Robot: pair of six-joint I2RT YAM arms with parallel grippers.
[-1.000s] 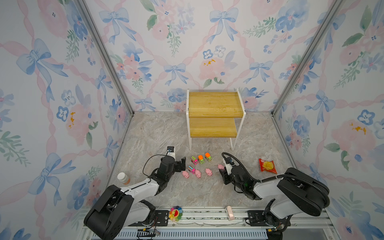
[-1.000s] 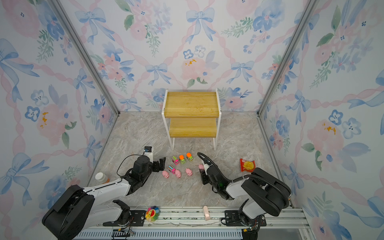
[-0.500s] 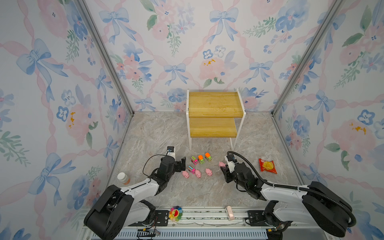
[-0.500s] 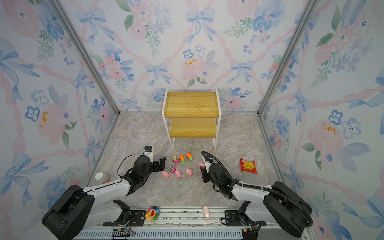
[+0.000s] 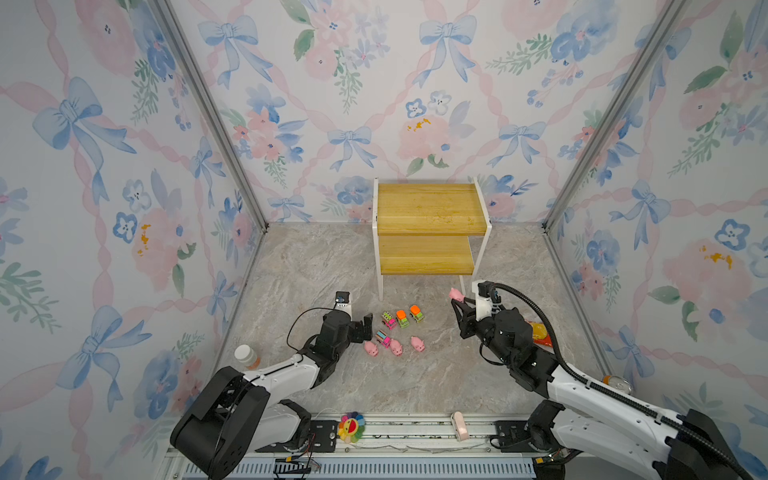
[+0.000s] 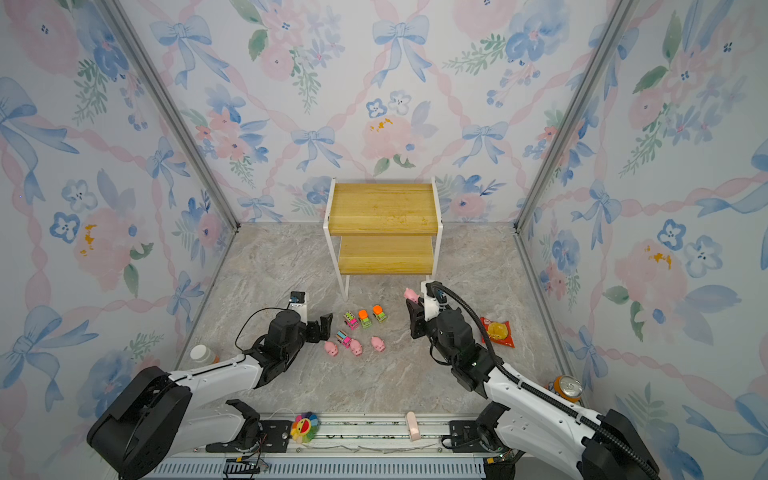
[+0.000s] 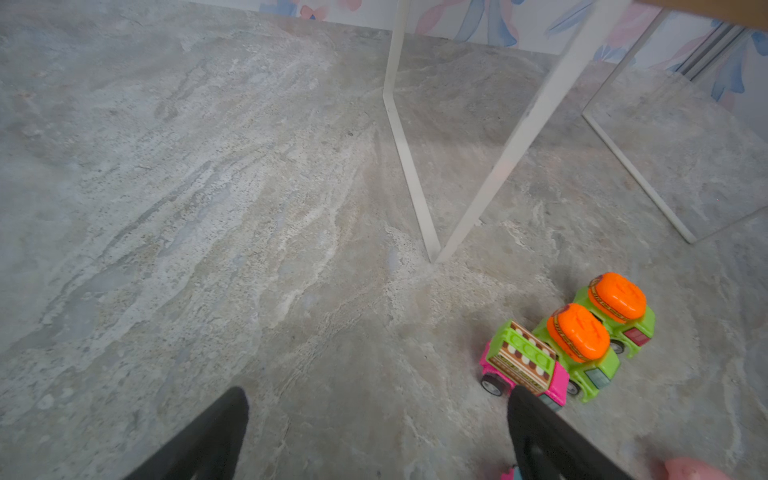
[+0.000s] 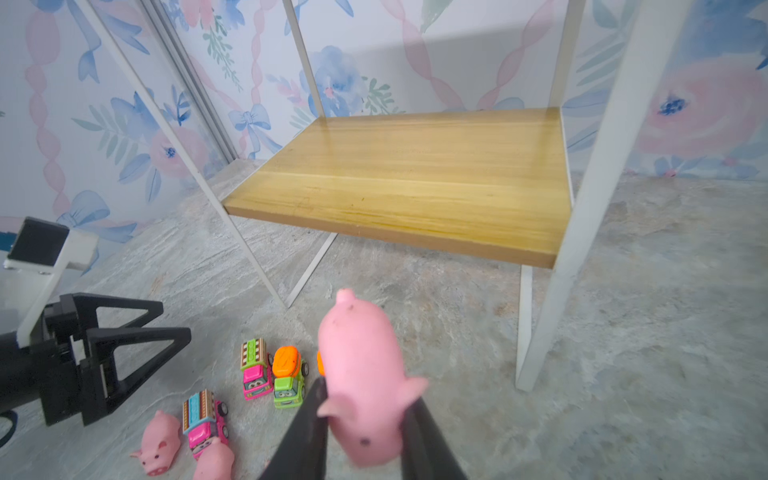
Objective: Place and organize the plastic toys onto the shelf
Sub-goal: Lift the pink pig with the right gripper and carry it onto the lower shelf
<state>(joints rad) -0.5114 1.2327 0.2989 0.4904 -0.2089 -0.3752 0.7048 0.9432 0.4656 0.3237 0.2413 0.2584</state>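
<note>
right wrist view has the pig (image 8: 357, 357) pinched in my right claw (image 8: 365, 415), its body sticking out past the fingertips toward the shelf (image 8: 415, 178). a second ago this claw was low on the counter (image 5: 415, 386), just right of the other pigs (image 5: 396, 346) and the trucks (image 5: 402, 318). now it is up and forward, and the pig hangs in the air just in front of the shelf, near the front leg on my right. so the pick is done and the carry has begun. i judge the lower board the nearest landing spot. both boards are bare, so nothing is placed yet.

my left claw (image 5: 362, 328) has not shifted: open, empty, just left of the group. three pigs and four trucks lie on the counter between my arms.

the pig is smooth, rounded and pink, and looks like soft plastic that could squirm in a tight pinch. the trucks are glossy hard plastic on small wheels, two green with orange domes, two pink with striped tops; i expect them to roll. the boards are yellowish wood with a light sheen, on a thin white metal frame. the counter is grey, veined like stone.
</note>
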